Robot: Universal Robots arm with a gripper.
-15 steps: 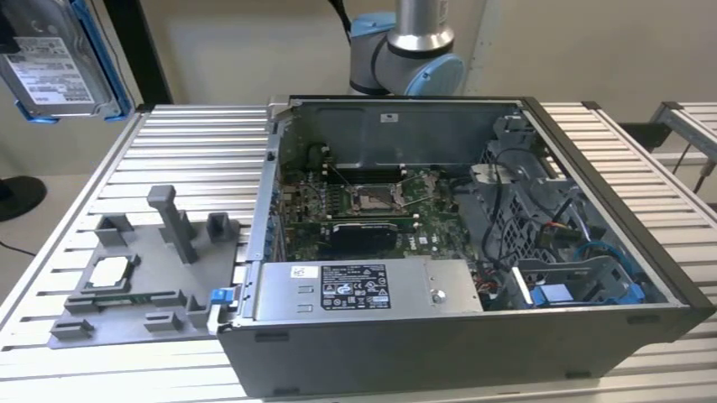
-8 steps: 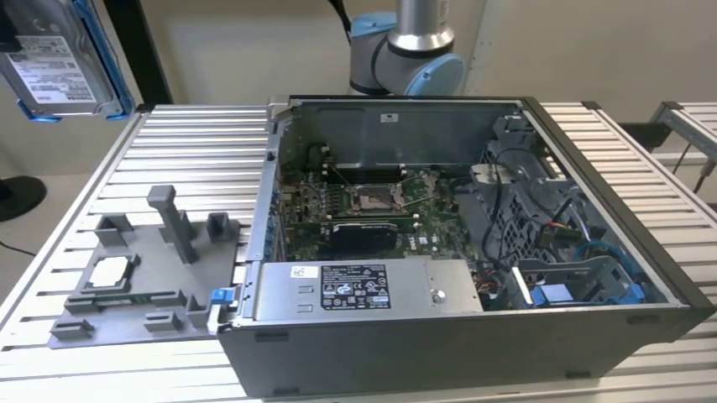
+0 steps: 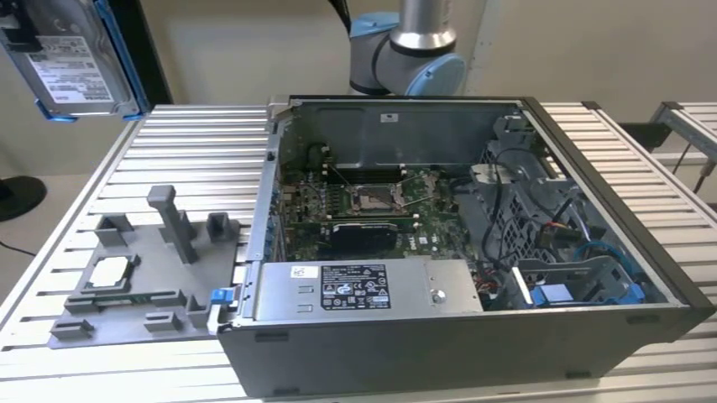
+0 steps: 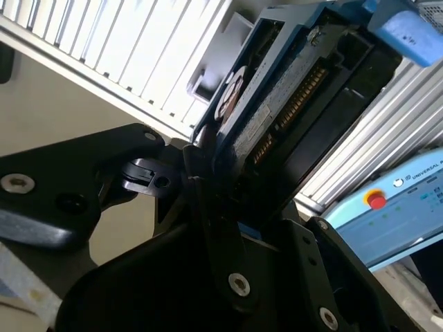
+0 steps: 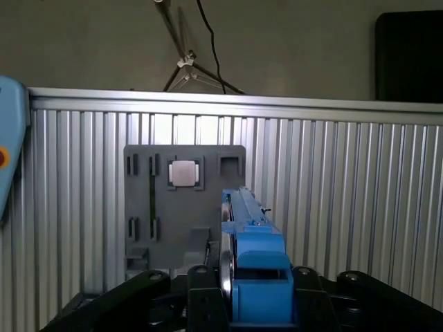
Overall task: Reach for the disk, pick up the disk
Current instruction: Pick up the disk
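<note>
The disk (image 3: 79,71), a silver-grey hard drive with a white label and a blue bracket, hangs high above the table at the exterior view's left. My gripper (image 3: 16,27) holds it from above, at that picture's edge. In the first wrist view the disk (image 5: 252,266) stands edge-on between my black fingers (image 5: 202,304), blue bracket facing the camera, well above the table. In the second wrist view the disk (image 4: 277,104) juts out from my gripper (image 4: 221,183), which is shut on it.
An open computer case (image 3: 627,311) fills the table's middle and right, with a grey box bearing a black label (image 3: 358,290) at its front. A grey tray (image 3: 168,285) holding a small white chip (image 3: 109,270) lies left of it. The arm's base (image 3: 409,50) stands behind the case.
</note>
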